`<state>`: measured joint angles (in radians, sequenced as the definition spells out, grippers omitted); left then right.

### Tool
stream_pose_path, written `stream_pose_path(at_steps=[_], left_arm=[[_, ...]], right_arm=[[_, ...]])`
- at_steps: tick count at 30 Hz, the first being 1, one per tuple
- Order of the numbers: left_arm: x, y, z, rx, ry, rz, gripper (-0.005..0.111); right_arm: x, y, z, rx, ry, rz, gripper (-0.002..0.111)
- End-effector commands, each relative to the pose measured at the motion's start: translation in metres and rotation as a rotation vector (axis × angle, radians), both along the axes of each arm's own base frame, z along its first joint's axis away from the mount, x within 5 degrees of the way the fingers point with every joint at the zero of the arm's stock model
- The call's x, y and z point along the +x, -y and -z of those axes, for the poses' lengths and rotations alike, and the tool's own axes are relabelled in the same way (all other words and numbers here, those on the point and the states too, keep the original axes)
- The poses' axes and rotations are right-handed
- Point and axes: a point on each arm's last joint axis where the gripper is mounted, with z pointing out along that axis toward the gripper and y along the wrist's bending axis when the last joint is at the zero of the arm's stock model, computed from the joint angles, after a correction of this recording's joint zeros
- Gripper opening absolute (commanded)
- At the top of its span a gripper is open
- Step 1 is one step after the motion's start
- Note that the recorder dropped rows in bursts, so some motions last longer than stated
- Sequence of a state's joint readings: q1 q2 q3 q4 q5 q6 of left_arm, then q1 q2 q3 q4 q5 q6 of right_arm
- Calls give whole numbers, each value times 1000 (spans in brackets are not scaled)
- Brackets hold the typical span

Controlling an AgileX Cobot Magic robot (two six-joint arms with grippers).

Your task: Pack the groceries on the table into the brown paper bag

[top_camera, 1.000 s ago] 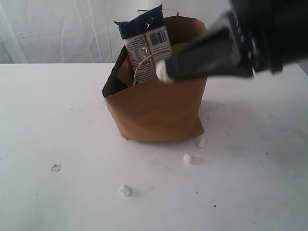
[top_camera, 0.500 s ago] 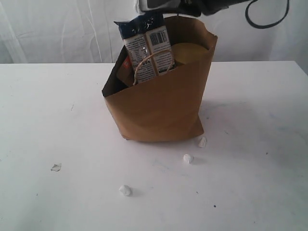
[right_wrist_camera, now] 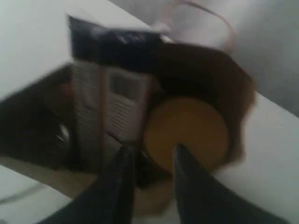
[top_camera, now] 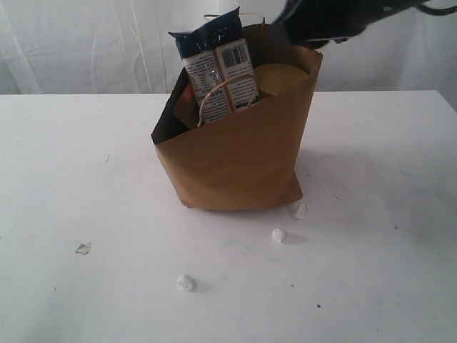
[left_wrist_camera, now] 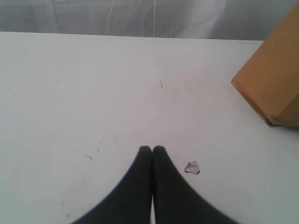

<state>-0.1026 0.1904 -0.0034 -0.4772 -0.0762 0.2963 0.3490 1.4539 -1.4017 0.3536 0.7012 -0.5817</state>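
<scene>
Right gripper [right_wrist_camera: 153, 149]: jaws parted a little, holding and touching nothing, above the open brown paper bag [top_camera: 235, 168]. Just below it is the big gold-lidded clear jar [right_wrist_camera: 187, 130], with the long blue-white packet [right_wrist_camera: 112, 70] upright beside the jar. Left gripper [left_wrist_camera: 152, 149]: tips pressed together, empty, over the surface [left_wrist_camera: 93, 84], well apart from the bag.

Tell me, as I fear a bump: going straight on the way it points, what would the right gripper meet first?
Most likely the gold jar lid inside the paper bag: the right gripper, jaws apart, points at it. The blue-and-white packet stands close beside that line; blur leaves depth unsure.
</scene>
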Motion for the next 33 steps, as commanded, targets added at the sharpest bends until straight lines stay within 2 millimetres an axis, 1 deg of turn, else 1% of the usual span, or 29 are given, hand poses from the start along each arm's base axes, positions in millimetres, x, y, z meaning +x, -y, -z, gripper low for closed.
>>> stream_pose_path(at_steps=[1,3,5,6,7,8,9,11,12,13,15,18,20,24,25,27,30,32,33], left_arm=[[0,0,1,-11,1,-5,0],[0,0,1,-11,1,-5,0],[0,0,1,-9,1,-5,0],[0,0,1,-9,1,-5,0],[0,0,1,-9,1,-5,0],[0,0,1,-9,1,-5,0],[0,0,1,-9,1,-5,0],[0,0,1,-9,1,-5,0],[0,0,1,-9,1,-5,0],[0,0,1,-9,1,-5,0],[0,0,1,-9,1,-5,0],[0,0,1,-9,1,-5,0],[0,0,1,-9,1,-5,0],[0,0,1,-9,1,-5,0],[0,0,1,-9,1,-5,0],[0,0,1,-9,1,-5,0],[0,0,1,-9,1,-5,0],[0,0,1,-9,1,-5,0],[0,0,1,-9,1,-5,0]], right_arm=[[-5,42,7,-201,-140,433,0],[-12,46,19,-278,-239,430,0],[-20,50,40,-349,-357,437,0],[-26,52,59,-394,-429,434,0],[-32,52,79,-398,-486,421,0],[-36,51,94,-397,-521,401,0],[-41,48,116,-387,-547,348,0],[-40,42,143,-326,-523,305,0],[-38,38,150,-293,-498,288,1],[-33,33,158,-261,-457,240,7],[-25,27,168,-254,-410,177,19],[-15,22,183,-261,-382,140,40],[-8,20,191,-253,-363,146,47],[-3,16,207,-204,-420,179,47],[-2,14,215,-197,-445,179,47],[4,12,226,-187,-436,184,47],[12,10,234,-157,-396,217,47],[18,10,246,-151,-384,238,47],[19,9,249,-149,-381,243,47]])
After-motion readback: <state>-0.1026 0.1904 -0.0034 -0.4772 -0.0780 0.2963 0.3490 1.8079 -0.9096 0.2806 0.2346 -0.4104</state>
